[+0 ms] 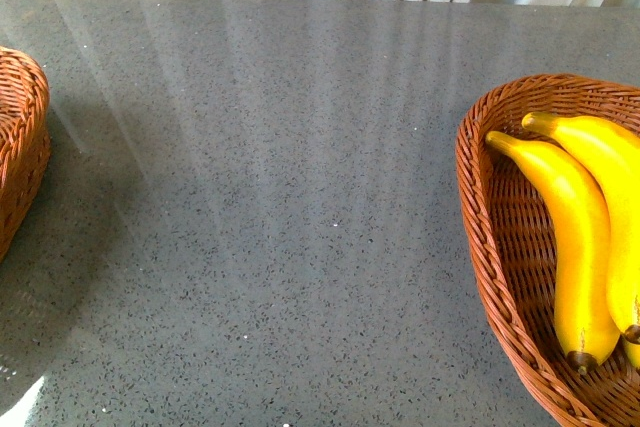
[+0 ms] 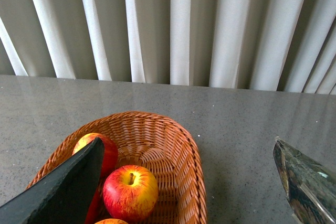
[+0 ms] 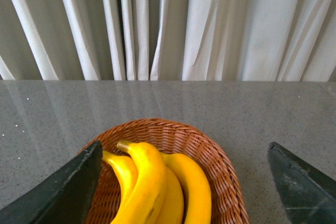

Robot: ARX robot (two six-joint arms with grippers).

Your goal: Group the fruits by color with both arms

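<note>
Front view gives me bananas (image 1: 580, 247) in the basket (image 1: 480, 237) at 3 o'clock, while wrist views show both tools (image 2: 184, 182) (image 3: 181, 182) spread wide, left over apples (image 2: 130, 191).

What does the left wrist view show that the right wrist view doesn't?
Only the left wrist view shows the apples, lying in a wicker basket, between the open left gripper jaws. Only the right wrist view shows the bananas, in another basket, between the open right gripper jaws. Both show the grey tabletop and pale curtains behind; neither gripper holds anything.
</note>
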